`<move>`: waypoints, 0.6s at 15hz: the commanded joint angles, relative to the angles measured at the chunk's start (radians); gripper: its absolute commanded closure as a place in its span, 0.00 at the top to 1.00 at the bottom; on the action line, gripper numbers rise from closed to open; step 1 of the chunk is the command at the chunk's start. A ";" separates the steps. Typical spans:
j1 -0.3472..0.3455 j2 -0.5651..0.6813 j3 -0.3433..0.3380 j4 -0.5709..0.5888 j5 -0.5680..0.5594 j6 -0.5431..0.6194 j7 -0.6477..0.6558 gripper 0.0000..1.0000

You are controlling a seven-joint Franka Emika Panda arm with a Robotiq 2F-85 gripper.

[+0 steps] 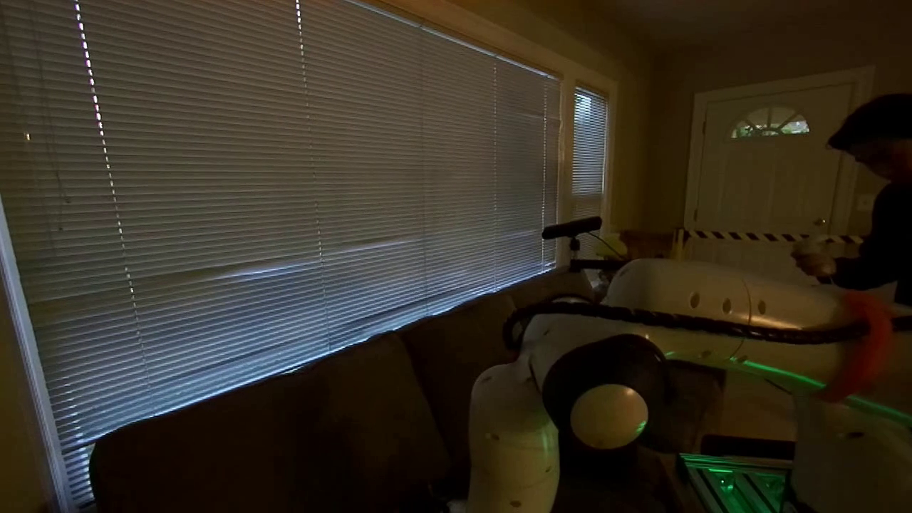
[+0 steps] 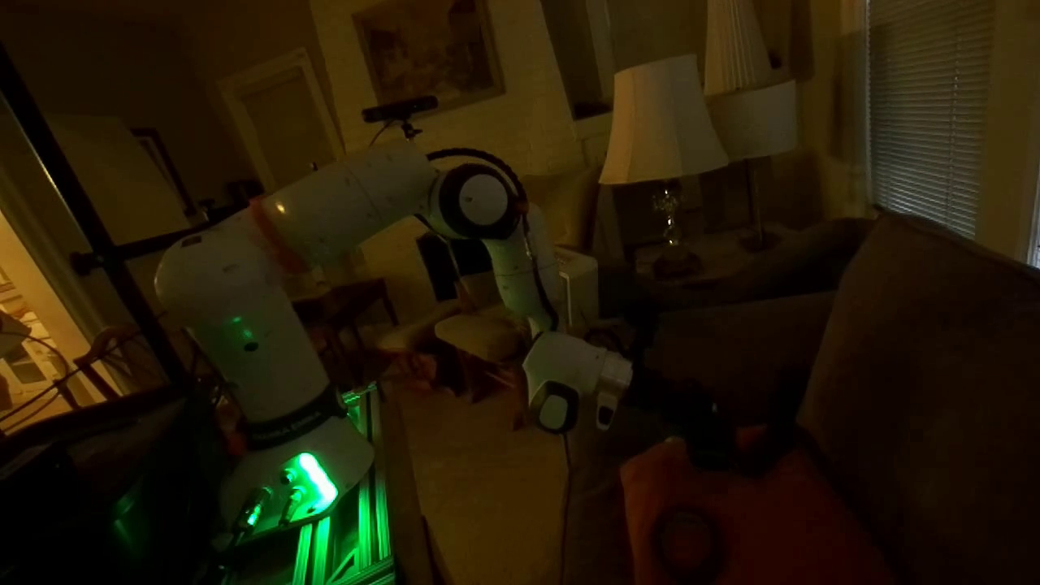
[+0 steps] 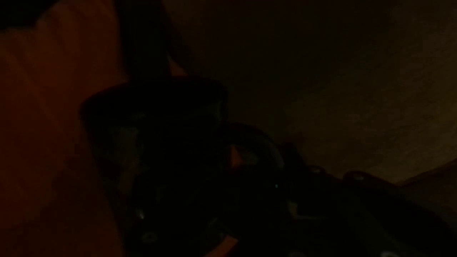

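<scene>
Wrist view alone shows mug handle (image 3: 266,144), end effector (image 3: 275,184) closed there; hold unclear

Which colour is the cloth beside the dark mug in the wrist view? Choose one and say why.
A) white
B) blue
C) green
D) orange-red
D: the cloth shows orange-red in an exterior view, and also beside the mug in the wrist view.

Cannot make out the claw (image 3: 250,189) clearly in the dim wrist view, nor tell touching from apart beside the dark mug (image 3: 157,153). Cannot see the whole person (image 1: 890,221), cut off at far right in an exterior view.
</scene>
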 commanded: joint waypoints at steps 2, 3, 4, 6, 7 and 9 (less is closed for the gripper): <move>-0.118 0.008 0.132 0.102 -0.050 0.032 -0.092 0.02; -0.131 0.017 0.156 0.117 -0.055 0.035 -0.100 0.02; -0.145 0.017 0.177 0.131 -0.057 0.028 -0.109 0.02; -0.161 0.029 0.210 0.153 -0.065 0.035 -0.113 0.02; -0.169 0.036 0.221 0.162 -0.081 0.037 -0.111 0.02; -0.190 0.050 0.239 0.161 -0.143 0.046 -0.089 0.02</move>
